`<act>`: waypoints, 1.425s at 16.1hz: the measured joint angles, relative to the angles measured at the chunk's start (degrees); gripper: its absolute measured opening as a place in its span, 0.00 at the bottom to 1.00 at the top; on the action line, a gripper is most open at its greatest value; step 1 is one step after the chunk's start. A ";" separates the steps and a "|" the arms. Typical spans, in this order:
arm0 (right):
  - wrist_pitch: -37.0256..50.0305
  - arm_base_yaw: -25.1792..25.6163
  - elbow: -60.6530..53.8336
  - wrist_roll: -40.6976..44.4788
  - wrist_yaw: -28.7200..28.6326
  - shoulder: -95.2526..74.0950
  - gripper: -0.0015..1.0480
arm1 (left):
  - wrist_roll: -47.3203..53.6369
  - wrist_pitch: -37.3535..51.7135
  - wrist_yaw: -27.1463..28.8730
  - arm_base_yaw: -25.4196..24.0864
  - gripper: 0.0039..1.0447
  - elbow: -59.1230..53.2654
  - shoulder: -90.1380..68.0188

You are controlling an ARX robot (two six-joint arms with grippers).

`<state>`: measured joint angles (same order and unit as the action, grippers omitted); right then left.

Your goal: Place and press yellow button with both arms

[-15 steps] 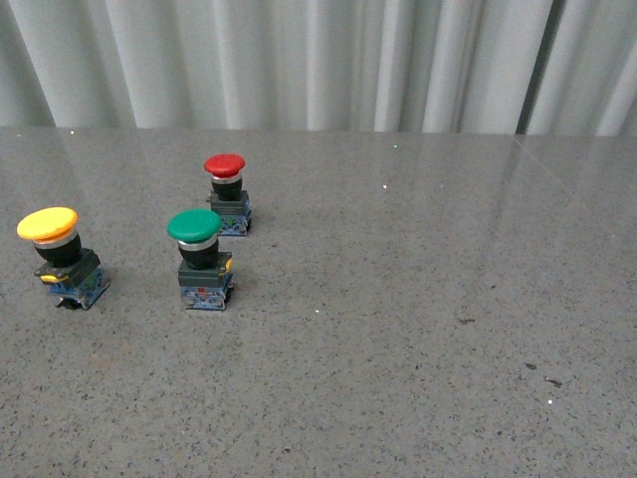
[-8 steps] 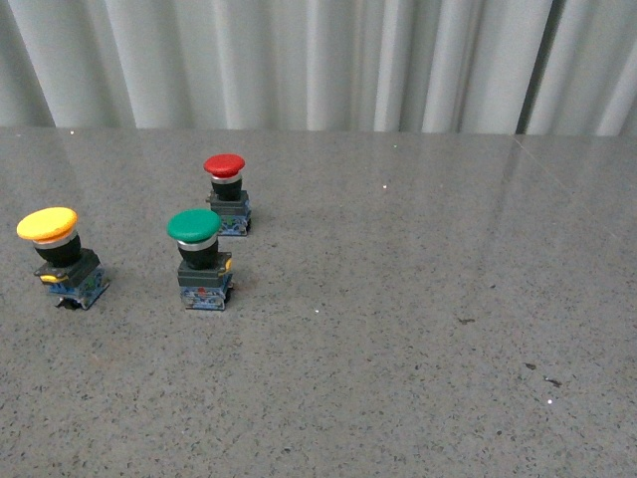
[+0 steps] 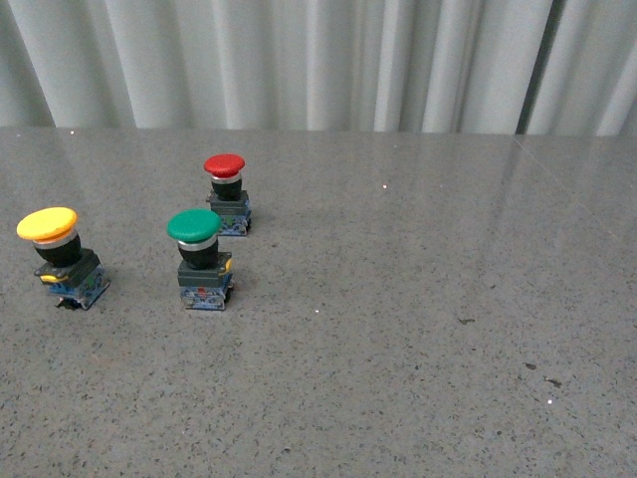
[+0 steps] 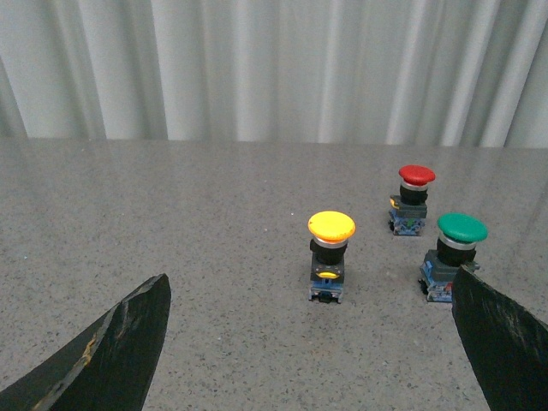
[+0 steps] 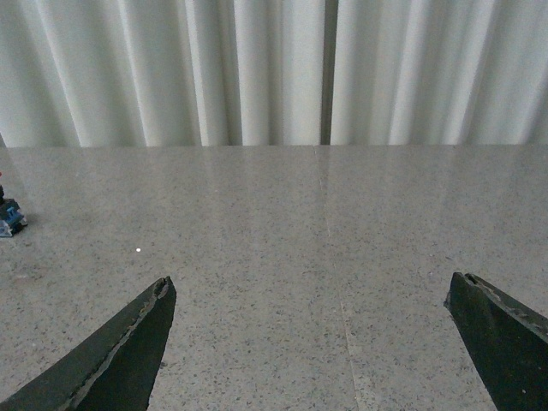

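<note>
The pale pleated curtain point(image 3: 299, 60) hangs behind my grey speckled table point(image 3: 398, 349). My left gripper point(image 4: 310, 278) and right gripper point(image 5: 310, 281) both have their fingers spread wide, gripping nothing. The yellow button point(image 3: 62, 257) stands upright on the table at nine o'clock in my front view. The green-capped button point(image 3: 202, 259) is near its three o'clock, with the red-capped button point(image 3: 227, 194) at the green one's one o'clock.

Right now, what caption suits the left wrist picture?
Open left claw looks toward the yellow button, the red button and the green button standing on a grey table.
</note>
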<state>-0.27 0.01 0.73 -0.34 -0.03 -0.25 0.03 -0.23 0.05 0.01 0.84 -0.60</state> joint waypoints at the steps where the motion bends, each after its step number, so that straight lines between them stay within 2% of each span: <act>1: 0.00 0.00 0.00 0.00 0.00 0.00 0.94 | 0.00 0.00 0.00 0.00 0.94 0.00 0.02; 4: 0.00 0.00 0.00 0.00 0.00 0.00 0.94 | 0.04 -0.48 0.57 0.15 0.94 0.04 -0.11; 5: 0.00 0.00 0.00 0.02 0.09 0.00 0.94 | 0.50 -4.59 9.09 3.48 0.94 1.79 -3.89; 6: -0.02 0.00 0.00 0.02 -0.07 0.00 0.94 | 1.55 -0.74 15.21 3.54 0.94 3.76 -11.89; 7: 0.04 0.00 0.00 0.00 0.02 0.00 0.94 | 2.32 4.96 17.27 1.55 0.94 6.27 -18.75; 9: -0.02 0.00 0.00 0.00 0.00 0.00 0.94 | 4.44 17.77 13.22 -0.70 0.94 13.14 -33.29; 11: 0.00 0.00 0.00 0.00 0.00 0.00 0.94 | 5.64 25.14 8.76 -0.76 0.94 21.99 -50.16; 14: 0.00 0.00 0.00 0.00 0.00 0.00 0.94 | 5.92 22.10 3.85 2.05 0.94 33.83 -70.05; 16: 0.00 0.00 0.00 0.00 0.02 0.00 0.94 | 4.90 19.96 0.85 3.74 0.94 39.32 -77.48; 19: 0.02 0.00 0.00 0.00 0.00 0.00 0.94 | 4.90 18.58 1.18 5.20 0.94 40.06 -83.14; 23: 0.00 0.00 0.00 0.00 0.00 0.00 0.94 | 4.33 19.19 0.37 4.02 0.94 39.52 -86.64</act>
<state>-0.27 0.01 0.73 -0.34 -0.03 -0.25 4.36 18.96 0.43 4.03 40.36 -87.24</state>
